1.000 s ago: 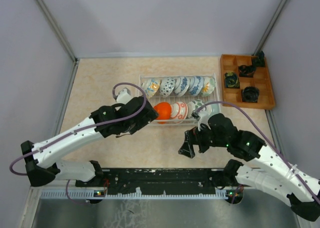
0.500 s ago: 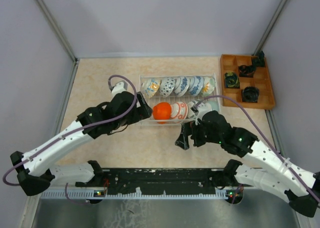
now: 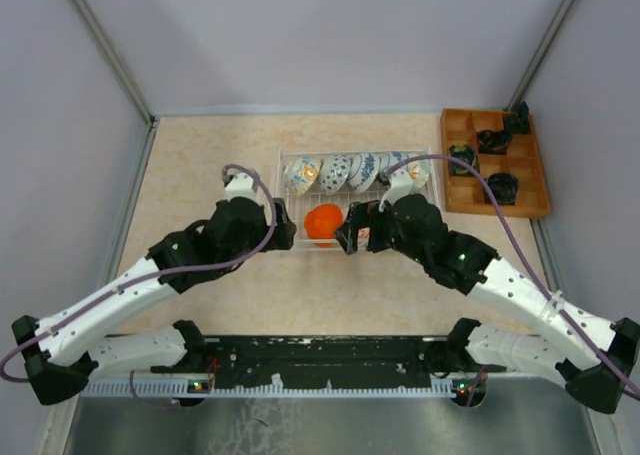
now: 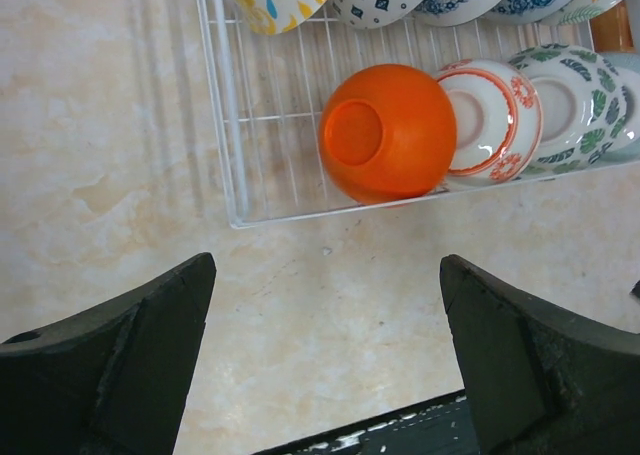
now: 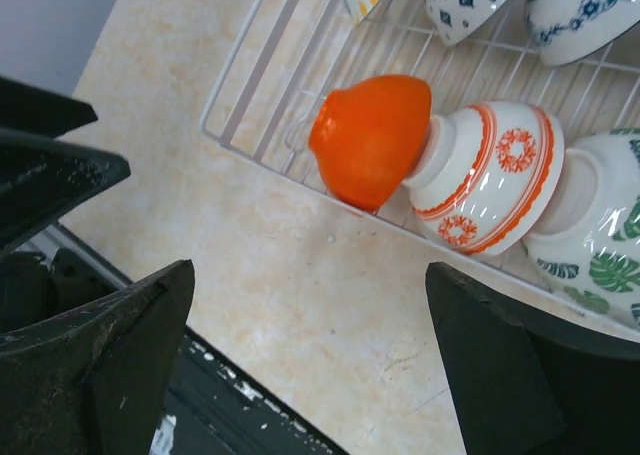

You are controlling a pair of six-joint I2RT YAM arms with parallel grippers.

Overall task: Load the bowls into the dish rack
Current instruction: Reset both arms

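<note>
Left hand [image 4: 325,375]: fingers spread wide with nothing between them, over the bench [image 4: 120,175] just outside the near-left corner of the dish rack [image 4: 222,105].

Right hand [image 5: 310,365]: likewise wide apart and empty, close to the rack's near rim.

The bowls [image 3: 345,171] in view sit inside the rack — a back row on edge, and a near row starting with the orange bowl [image 4: 385,130] (on its side, foot toward the left wrist camera), which touches a red-patterned bowl [image 4: 490,125].

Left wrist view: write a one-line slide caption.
Open left gripper hovers short of the dish rack, where an orange bowl lies on its side beside a red-patterned bowl.
</note>
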